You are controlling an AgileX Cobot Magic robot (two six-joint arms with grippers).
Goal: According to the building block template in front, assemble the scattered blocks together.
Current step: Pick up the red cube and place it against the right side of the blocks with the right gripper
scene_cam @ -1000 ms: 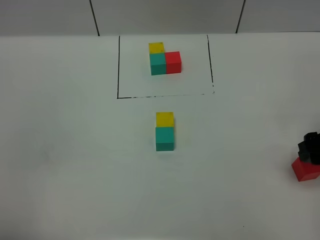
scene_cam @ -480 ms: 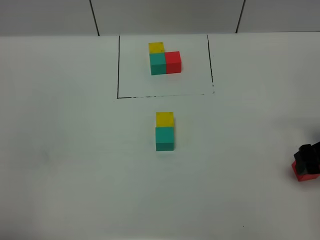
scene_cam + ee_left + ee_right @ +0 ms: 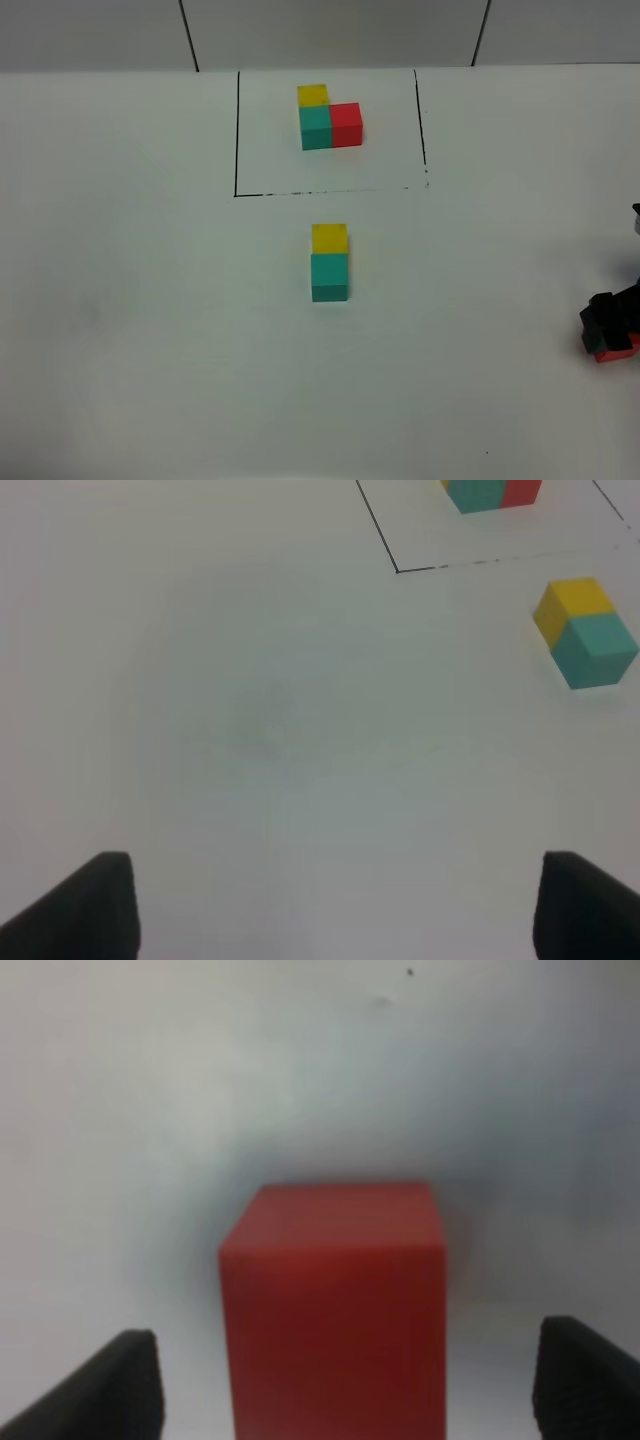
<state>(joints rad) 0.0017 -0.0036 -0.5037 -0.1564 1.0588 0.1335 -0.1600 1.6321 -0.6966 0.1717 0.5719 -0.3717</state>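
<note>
Carrying everything, the bench (image 3: 150,350) is showing the black-framed building block template (image 3: 330,122) at 12 o'clock. At centre the yellow block (image 3: 329,238) and teal block (image 3: 329,275) are touching, their long axis running 12 to 6, white surface lying all around. The red block (image 3: 335,1300) is sitting at 4 o'clock, ungripped between the parted jaws of the right pincer (image 3: 345,1360). The left pincer (image 3: 325,900) is gaping wide.
</note>
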